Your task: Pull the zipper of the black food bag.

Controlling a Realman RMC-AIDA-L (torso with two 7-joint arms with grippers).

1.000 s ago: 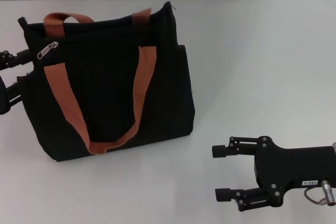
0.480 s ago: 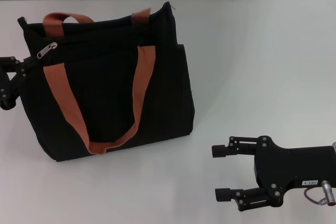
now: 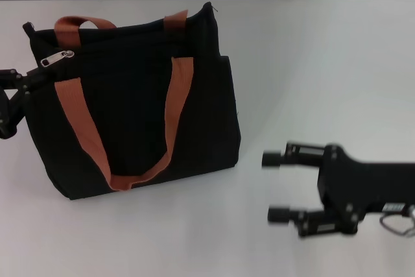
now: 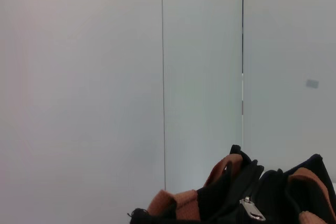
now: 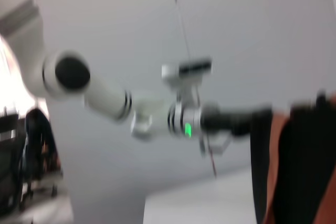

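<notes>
Most of the left end effector (image 3: 11, 98) is cut off at the edge of the head view; only two dark fingers show, pressed against the near end of the black food bag (image 3: 139, 105), and whether they grip the fabric or just rest on it I cannot tell. The bag stands upright on the white tabletop (image 3: 311, 69), its rust-orange handles (image 3: 175, 111) draped over the front. The zipper (image 3: 57, 58), a small silver tab, lies flat on the bag's top edge just above and beside those left fingers, apart from them. In the left wrist view only the top of the bag pokes into sight, with the zipper (image 4: 252, 209) near the edge. The right end effector (image 3: 280, 186) hovers low over the tabletop well away from the bag, its two fingers spread wide with nothing between them. The right wrist view is blurred, showing the left arm (image 5: 157, 111) reaching to the bag's side.
</notes>
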